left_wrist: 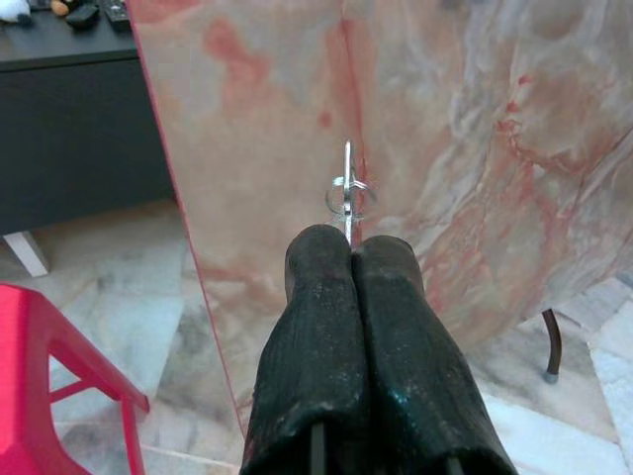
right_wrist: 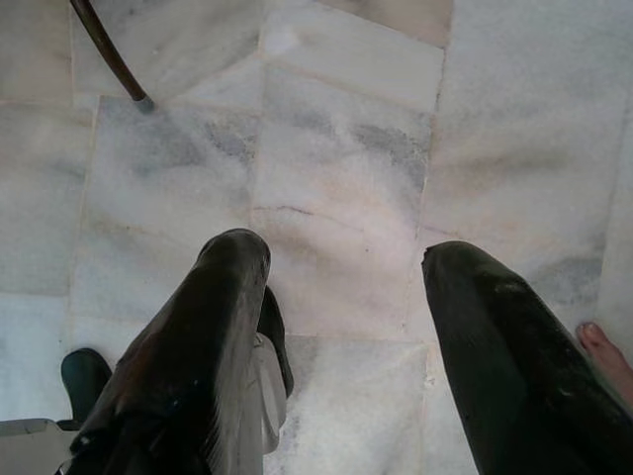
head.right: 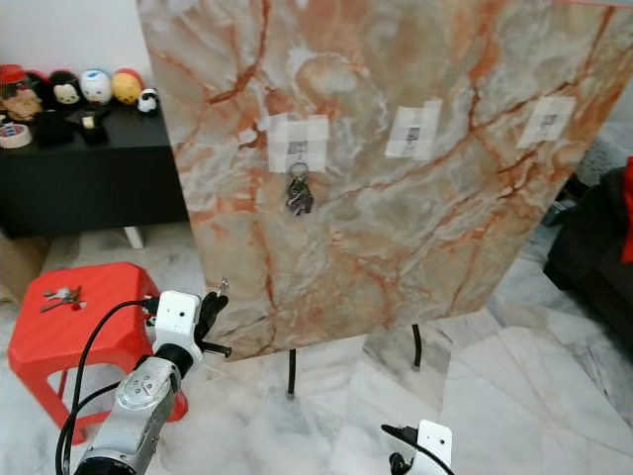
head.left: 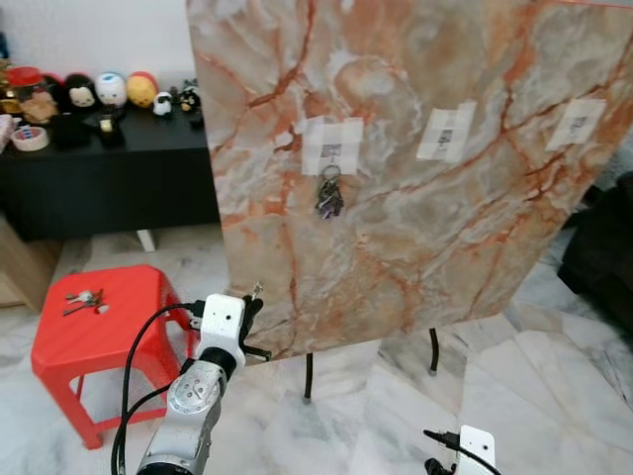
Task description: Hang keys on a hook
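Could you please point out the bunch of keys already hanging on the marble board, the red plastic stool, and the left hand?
Dark bunch of keys (head.left: 329,198), left eye view, on the hanging cluster.
Red plastic stool (head.left: 119,317), left eye view, on its seat.
Left hand (left_wrist: 350,247), left wrist view, between its fingertips.

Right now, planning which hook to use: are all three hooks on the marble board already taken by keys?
No, keys hang on one hook; the other two taped hooks are bare.

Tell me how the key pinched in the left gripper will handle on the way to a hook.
The small silver key with its ring looks stiff and light. Only its end sits between the shut fingers of the left gripper, so it may pivot or slip. The loose ring will likely swing.
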`<state>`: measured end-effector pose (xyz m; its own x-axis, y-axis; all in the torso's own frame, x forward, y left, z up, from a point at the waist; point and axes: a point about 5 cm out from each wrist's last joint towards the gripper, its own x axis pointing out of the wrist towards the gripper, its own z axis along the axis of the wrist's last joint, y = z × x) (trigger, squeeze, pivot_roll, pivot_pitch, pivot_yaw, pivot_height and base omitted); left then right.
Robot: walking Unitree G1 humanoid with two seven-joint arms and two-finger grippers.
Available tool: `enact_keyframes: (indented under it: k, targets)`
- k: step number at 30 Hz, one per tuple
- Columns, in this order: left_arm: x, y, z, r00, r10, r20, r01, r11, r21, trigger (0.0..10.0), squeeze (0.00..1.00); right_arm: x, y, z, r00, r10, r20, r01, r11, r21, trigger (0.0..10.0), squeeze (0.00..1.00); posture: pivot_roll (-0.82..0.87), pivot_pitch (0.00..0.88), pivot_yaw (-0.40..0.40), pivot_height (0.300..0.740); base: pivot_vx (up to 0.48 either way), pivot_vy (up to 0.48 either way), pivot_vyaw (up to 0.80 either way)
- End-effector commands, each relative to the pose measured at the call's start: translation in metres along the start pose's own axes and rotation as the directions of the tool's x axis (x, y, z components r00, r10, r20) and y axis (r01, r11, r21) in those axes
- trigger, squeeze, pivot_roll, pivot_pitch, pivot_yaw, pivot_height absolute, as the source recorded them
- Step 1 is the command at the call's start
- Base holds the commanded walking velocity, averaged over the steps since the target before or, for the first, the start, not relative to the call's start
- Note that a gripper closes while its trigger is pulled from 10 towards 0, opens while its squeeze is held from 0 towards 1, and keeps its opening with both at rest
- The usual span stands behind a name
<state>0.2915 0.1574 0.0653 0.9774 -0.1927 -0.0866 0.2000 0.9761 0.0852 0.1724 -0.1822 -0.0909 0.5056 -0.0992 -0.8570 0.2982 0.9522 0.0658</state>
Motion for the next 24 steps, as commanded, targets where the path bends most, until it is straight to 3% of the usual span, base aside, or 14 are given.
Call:
enact_keyframes:
  k: [1,5,10,20,24]
  targets:
    - [0.0014,-0.0036,0.0046,1.000,-0.014,0.024,0.014,1.000,0.009,10.0,0.00,-0.0003,-0.0052,-0.0008,1.000,-0.017,-0.004,0.017,1.000,0.017,10.0,0.00,0.02,0.000,-0.111,0.737,0.000,-0.405,0.00]
    - [0.0012,-0.0031,0.0045,1.000,-0.010,0.023,0.009,1.000,0.011,10.0,0.00,-0.0004,-0.0046,-0.0018,1.000,-0.011,0.000,0.011,0.996,0.084,10.0,0.00,0.02,0.000,-0.109,0.737,0.000,-0.405,-0.60]
    - [0.0020,-0.0032,0.0055,1.000,-0.012,0.026,0.012,1.000,0.012,10.0,0.00,-0.0002,-0.0048,-0.0014,1.000,-0.015,-0.009,0.015,0.999,0.030,10.0,0.00,0.02,0.000,-0.109,0.737,0.000,-0.405,-0.80]
    - [0.0022,-0.0035,0.0055,1.000,-0.008,0.023,0.008,1.000,0.012,10.0,0.00,-0.0002,-0.0048,-0.0005,1.000,-0.014,-0.003,0.014,1.000,0.021,10.0,0.00,0.02,0.000,-0.111,0.737,0.000,-0.356,0.00]
    - [0.0035,-0.0046,0.0098,0.999,-0.018,0.034,0.017,0.999,0.031,10.0,0.00,-0.0002,-0.0031,-0.0008,1.000,-0.014,-0.003,0.014,1.000,0.018,10.0,0.00,0.02,0.000,-0.109,0.737,0.000,0.000,0.00]
